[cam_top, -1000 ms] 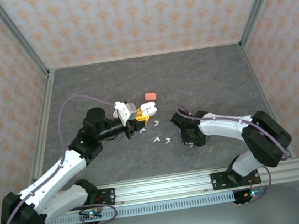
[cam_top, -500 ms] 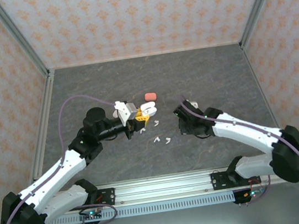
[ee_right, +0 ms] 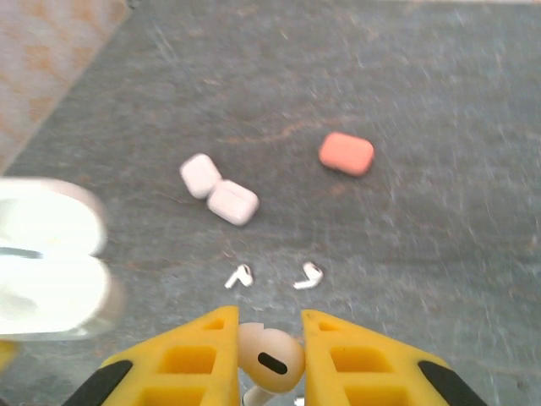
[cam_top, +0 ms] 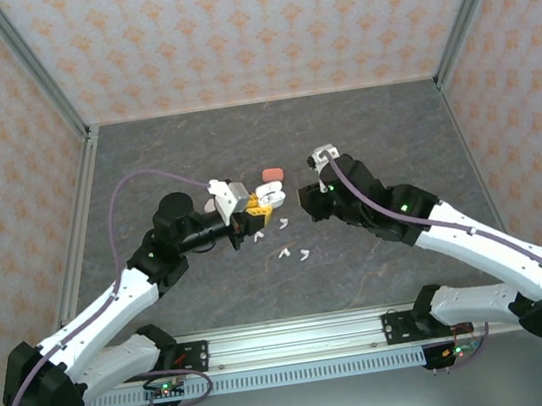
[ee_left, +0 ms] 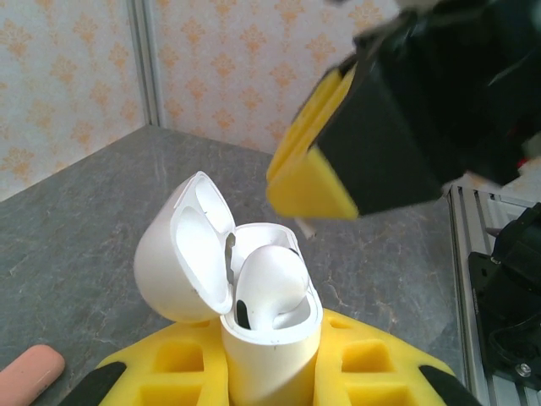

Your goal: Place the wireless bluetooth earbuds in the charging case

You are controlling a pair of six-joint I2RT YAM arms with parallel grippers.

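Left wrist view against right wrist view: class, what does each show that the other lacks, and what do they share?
Left wrist: an earbud seated in the open case, which the left gripper clamps. Right wrist: two loose earbuds and a white case on the table. Shared: the open case, blurred from the right wrist, the pink case, and the right gripper, pinching a second earbud.

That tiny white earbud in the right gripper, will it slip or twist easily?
Probably slippery: the white earbud looks glossy and rounded, pinched by the right gripper at its bulb. Likely very light, being far smaller than the salmon case. Pushed, it would probably skid, not roll: the loose earbuds lie flat, stems out.
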